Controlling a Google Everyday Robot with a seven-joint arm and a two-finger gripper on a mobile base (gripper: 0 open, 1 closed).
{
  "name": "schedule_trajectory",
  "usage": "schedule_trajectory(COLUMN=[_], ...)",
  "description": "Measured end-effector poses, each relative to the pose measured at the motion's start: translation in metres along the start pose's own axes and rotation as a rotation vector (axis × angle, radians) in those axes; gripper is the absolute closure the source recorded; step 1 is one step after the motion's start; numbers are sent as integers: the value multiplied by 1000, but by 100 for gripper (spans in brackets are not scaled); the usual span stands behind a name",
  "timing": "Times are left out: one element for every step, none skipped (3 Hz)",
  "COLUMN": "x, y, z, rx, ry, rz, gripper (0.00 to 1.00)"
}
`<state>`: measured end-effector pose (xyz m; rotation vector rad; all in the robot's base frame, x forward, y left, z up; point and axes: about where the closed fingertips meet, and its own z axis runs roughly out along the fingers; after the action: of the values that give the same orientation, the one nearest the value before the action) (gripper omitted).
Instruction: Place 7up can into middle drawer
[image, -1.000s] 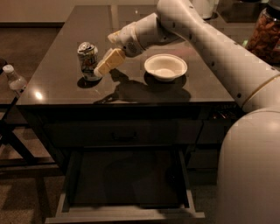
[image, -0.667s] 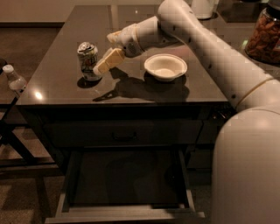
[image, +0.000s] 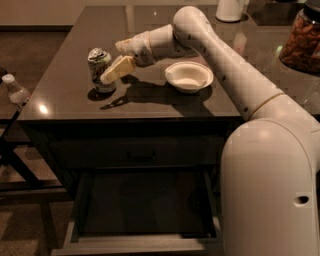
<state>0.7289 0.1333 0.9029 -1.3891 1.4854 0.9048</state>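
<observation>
My cream claw (image: 114, 71) seems to touch the dented green-white 7up can (image: 99, 69) for a side grip; it is spread, not pinching; the dark grey middle drawer (image: 145, 200) stands open, ready

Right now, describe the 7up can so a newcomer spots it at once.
On the dark countertop above the open drawer, look left of the white bowl. The 7up can stands upright by the end effector: a small green-and-white can with a silver top, unlike the clear white-capped bottle beyond the left edge.
</observation>
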Motion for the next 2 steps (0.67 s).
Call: schedule_trajectory(x=[-10,-10], y=[11,11], z=[17,17], rx=[-44,-44], ry=[-18,-18], rz=[-8,-8], gripper=[0,0])
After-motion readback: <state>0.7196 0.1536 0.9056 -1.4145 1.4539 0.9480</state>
